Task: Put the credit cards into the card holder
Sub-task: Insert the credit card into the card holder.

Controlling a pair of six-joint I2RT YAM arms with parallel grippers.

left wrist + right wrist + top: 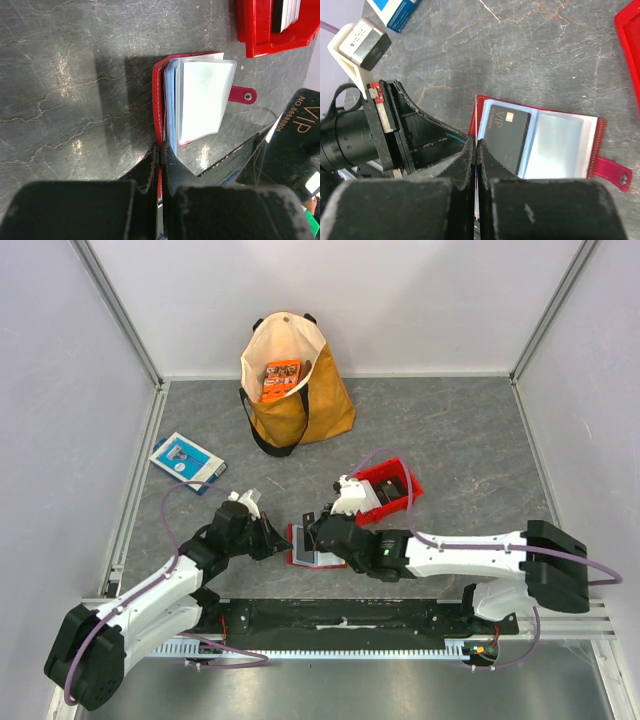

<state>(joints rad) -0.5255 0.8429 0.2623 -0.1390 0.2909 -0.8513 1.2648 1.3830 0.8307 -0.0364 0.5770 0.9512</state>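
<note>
The card holder (303, 550) is a small red wallet lying open on the table between both grippers. Its clear inner sleeves (200, 100) are fanned up and its snap tab (243, 95) points right. My left gripper (161, 152) is shut on the wallet's red cover (158, 100). One dark VIP credit card (507, 137) sits in a sleeve. My right gripper (476, 145) is shut on another card, edge-on (476, 115) in the right wrist view. The left wrist view shows its dark VIP face (295, 140). More credit cards (287, 12) stand in the red bin (265, 30).
The red bin (400, 485) sits just behind the right gripper (318, 537). A yellow tote bag (300, 405) with an orange packet (282, 378) stands at the back. A blue-and-white box (187, 460) lies at the left. Enclosure walls ring the table.
</note>
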